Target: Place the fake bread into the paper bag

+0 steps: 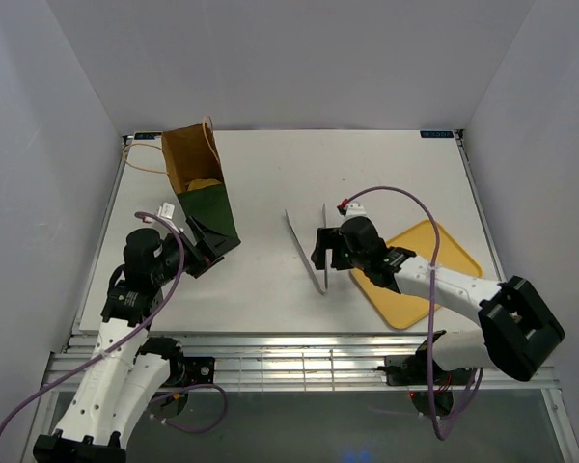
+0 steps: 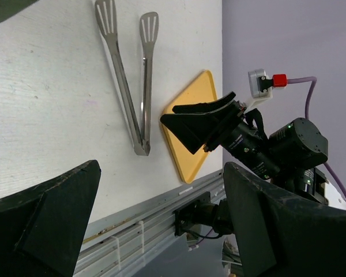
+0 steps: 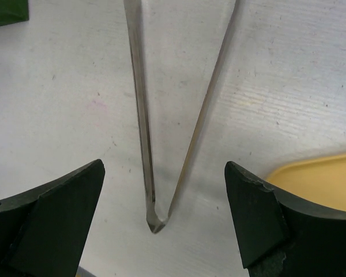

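Note:
The paper bag (image 1: 210,212), dark green outside and brown inside, stands at the back left with its mouth open. One yellowish piece of fake bread (image 1: 205,183) shows inside it; no other bread is in view. My left gripper (image 1: 206,254) is open and empty beside the bag's near bottom corner; in the left wrist view (image 2: 161,173) nothing lies between its fingers. My right gripper (image 1: 322,253) is open, low over the hinge end of the metal tongs (image 1: 314,253). In the right wrist view (image 3: 164,167) the tongs' hinge (image 3: 156,221) lies between the open fingers, untouched.
A flat yellow tray (image 1: 420,275) lies at the right, partly under the right arm; it also shows in the left wrist view (image 2: 190,135) and the right wrist view (image 3: 323,179). The tongs (image 2: 130,86) lie on the table's middle. The table's metal front rail (image 1: 299,362) is near.

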Robot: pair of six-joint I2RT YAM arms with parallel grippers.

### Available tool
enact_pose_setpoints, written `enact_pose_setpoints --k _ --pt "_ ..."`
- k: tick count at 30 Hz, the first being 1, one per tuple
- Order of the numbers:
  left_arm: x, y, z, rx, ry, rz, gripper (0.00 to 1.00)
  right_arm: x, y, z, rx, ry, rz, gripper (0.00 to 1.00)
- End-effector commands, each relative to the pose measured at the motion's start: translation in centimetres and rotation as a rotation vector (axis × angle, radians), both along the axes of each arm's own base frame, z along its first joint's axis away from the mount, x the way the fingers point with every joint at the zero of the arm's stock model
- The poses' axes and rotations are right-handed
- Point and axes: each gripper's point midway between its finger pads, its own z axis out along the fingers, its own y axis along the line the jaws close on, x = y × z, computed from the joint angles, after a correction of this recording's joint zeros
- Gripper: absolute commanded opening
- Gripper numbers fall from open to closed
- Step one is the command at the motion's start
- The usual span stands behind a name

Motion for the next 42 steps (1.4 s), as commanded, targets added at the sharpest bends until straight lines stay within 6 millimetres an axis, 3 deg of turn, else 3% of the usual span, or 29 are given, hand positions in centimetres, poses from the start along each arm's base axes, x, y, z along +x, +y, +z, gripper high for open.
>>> enact_pose_setpoints --k 1,6,7,9,11,12,13,16,17,18,20,21,23,24,26,31,36,37,38,42 --pt "-1.3 -1.2 1.4 -0.063 -0.100 -0.091 0.98 -0.8 0.1 2.5 0.107 -0.117 0.054 0.90" --pt "-3.2 -2.0 2.4 -0.158 -0.230 -0.157 0.98 -3.6 -2.0 2.9 0.213 -0.209 0.064 0.90" --pt "-3.8 -2.1 3.6 -0.190 -0.291 -0.162 0.98 -3.9 -2.3 3.0 0.230 -0.225 0.063 0.90" --pt "-4.2 -2.1 2.8 -0.214 -0.306 -0.171 0.98 -4.4 -3.1 4.2 0.281 -0.277 0.040 0.90" --pt "-5.0 -2.3 3.0 -0.247 -0.350 -0.190 0.98 -5.4 -4.2 2.9 0.292 -0.276 0.021 0.90" --pt "-5.3 -2.3 3.2 -0.259 -0.375 -0.200 0.98 -5.5 -4.8 4.0 0.330 -0.329 0.003 0.90" --pt "-5.7 -2.4 3.5 -0.272 -0.400 -0.216 0.98 -6.2 -5.4 2.4 0.341 -0.312 -0.006 0.90" --pt "-6.9 -2.5 3.6 -0.315 -0.450 -0.239 0.98 -7.0 -6.4 2.7 0.434 -0.363 -0.047 0.90" --pt "-7.3 -2.5 3.6 -0.332 -0.451 -0.251 0.98 -7.6 -6.8 0.1 0.422 -0.328 -0.050 0.90" --pt "-7.9 -2.4 3.7 -0.339 -0.485 -0.252 0.98 -7.9 -6.7 1.2 0.484 -0.367 -0.038 0.90" --pt "-8.5 -2.2 3.9 -0.353 -0.519 -0.250 0.98 -8.8 -6.5 -0.5 0.508 -0.331 -0.016 0.90" --pt "-9.4 -2.1 4.4 -0.370 -0.566 -0.257 0.98 -9.1 -6.1 0.3 0.559 -0.354 0.003 0.90" --pt "-9.8 -2.1 3.8 -0.386 -0.568 -0.266 0.98 -9.4 -6.2 -0.9 0.576 -0.299 -0.021 0.90" --pt "-10.3 -2.4 3.4 -0.381 -0.550 -0.309 0.98 -9.5 -6.0 -0.5 0.607 -0.315 -0.011 0.90" --pt "-10.5 -2.7 2.6 -0.388 -0.525 -0.332 0.98 -10.1 -6.1 -2.5 0.565 -0.233 -0.018 0.90" --pt "-10.7 -3.1 1.0 -0.396 -0.462 -0.370 0.98 -11.0 -6.8 -5.0 0.502 -0.113 -0.054 0.90" --pt "-10.1 -3.4 -1.8 -0.446 -0.402 -0.382 0.98 -11.3 -6.1 -5.1 0.556 -0.090 -0.039 0.90" --pt "-10.4 -3.4 -1.4 -0.465 -0.440 -0.399 0.98 -11.4 -6.0 -5.4 0.563 -0.080 -0.043 0.90" --pt "-10.2 -3.6 -3.0 -0.509 -0.378 -0.400 0.98 -11.5 -6.1 -6.0 0.553 -0.060 -0.048 0.90" --pt "-10.9 -3.5 -2.9 -0.549 -0.427 -0.432 0.98 -11.9 -5.7 -6.9 0.566 -0.029 -0.036 0.90"
